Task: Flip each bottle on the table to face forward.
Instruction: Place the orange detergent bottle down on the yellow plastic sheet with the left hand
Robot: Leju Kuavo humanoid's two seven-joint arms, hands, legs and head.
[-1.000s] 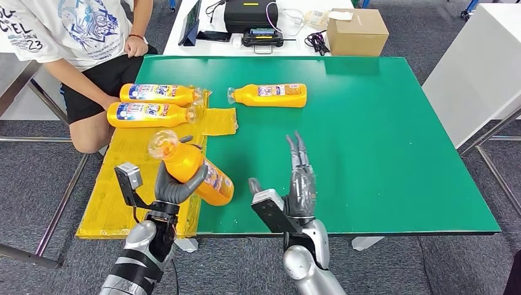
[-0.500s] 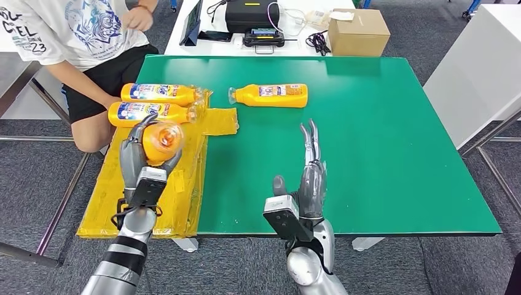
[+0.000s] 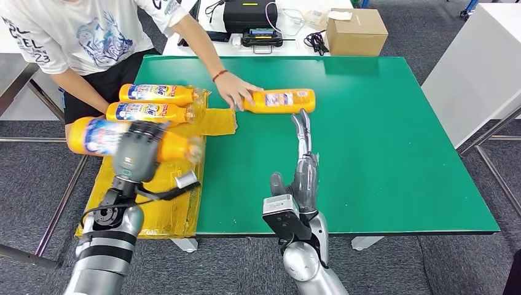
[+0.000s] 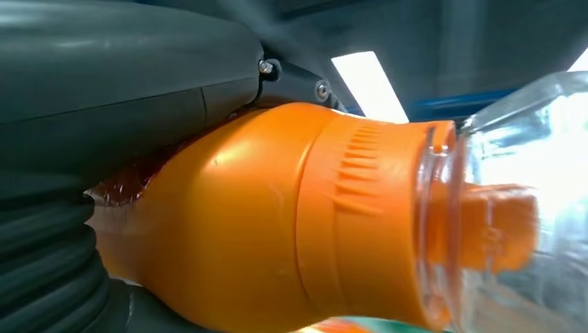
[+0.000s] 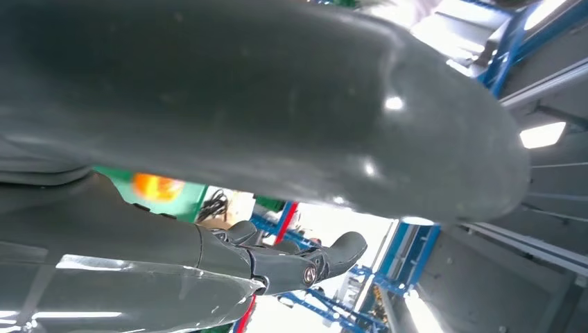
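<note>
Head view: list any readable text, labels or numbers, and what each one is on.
"23", under partly cut letters reading "EL": white T-shirt of the person at the table.
Blue labels on the two bottles on the yellow mat: too small to read.
Label on the bottle under the person's hand: too small.
Label on the bottle in the left hand: blurred.
Cardboard box: no legible print.

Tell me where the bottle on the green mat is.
In the head view, the bottle lies on its side at the far middle of the green mat, under a person's hand, beyond the right hand.
</note>
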